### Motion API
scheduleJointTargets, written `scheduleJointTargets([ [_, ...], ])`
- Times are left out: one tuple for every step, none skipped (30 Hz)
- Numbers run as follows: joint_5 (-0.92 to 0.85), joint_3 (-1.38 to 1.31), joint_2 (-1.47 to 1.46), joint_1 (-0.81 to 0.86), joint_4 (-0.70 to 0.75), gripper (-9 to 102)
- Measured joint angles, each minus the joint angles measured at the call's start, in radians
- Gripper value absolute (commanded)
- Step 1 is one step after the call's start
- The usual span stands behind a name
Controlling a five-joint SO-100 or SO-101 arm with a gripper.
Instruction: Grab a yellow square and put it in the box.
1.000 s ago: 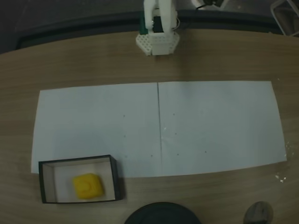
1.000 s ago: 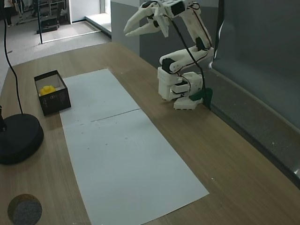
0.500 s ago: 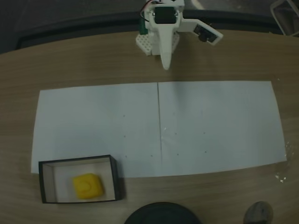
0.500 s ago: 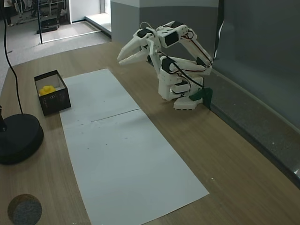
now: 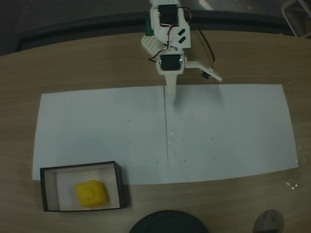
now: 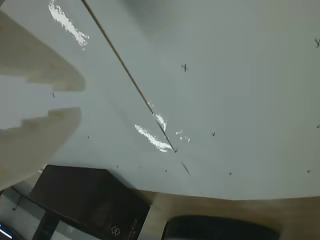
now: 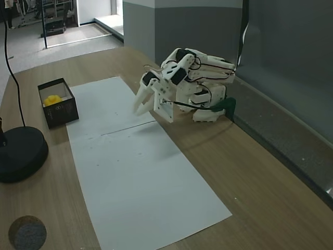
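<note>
Both fixed views show the small bright yellow rounded cube (image 5: 91, 193) sitting inside the shallow black-walled box (image 5: 44, 188) at the corner of the white paper sheets (image 5: 228, 131), well apart from the white 2-finger gripper (image 7: 139, 109), whose fingers hang closed together, empty, over the seam.

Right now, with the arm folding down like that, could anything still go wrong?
Probably little. The yellow square already sits inside the box, far from the gripper. The gripper's tips hang low over the white paper, so a further drop might scrape or shift it.
</note>
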Motion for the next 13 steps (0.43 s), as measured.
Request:
scheduleJointTargets([
  [0.000, -0.011, 0.000, -0.002, 0.046, 1],
  [0.000, -0.020, 0.000, 0.009, 0.094, 1],
  [0.000, -0.028, 0.000, 0.009, 0.141, 1],
  [0.000, -0.037, 0.000, 0.003, 0.186, 1],
  [0.000, -0.041, 0.000, 0.002, 0.207, 1],
  [0.000, -0.041, 0.000, 0.005, 0.210, 1],
  [0.000, -0.043, 0.000, 0.008, 0.212, 1],
  [0.000, -0.043, 0.000, 0.008, 0.212, 1],
  [0.000, -0.043, 0.000, 0.008, 0.212, 1],
  [0.000, -0.043, 0.000, 0.008, 0.212, 1],
  [0.000, -0.043, 0.000, 0.008, 0.212, 1],
  [0.000, -0.043, 0.000, 0.008, 0.212, 1],
  [0.000, -0.043, 0.000, 0.008, 0.212, 1],
])
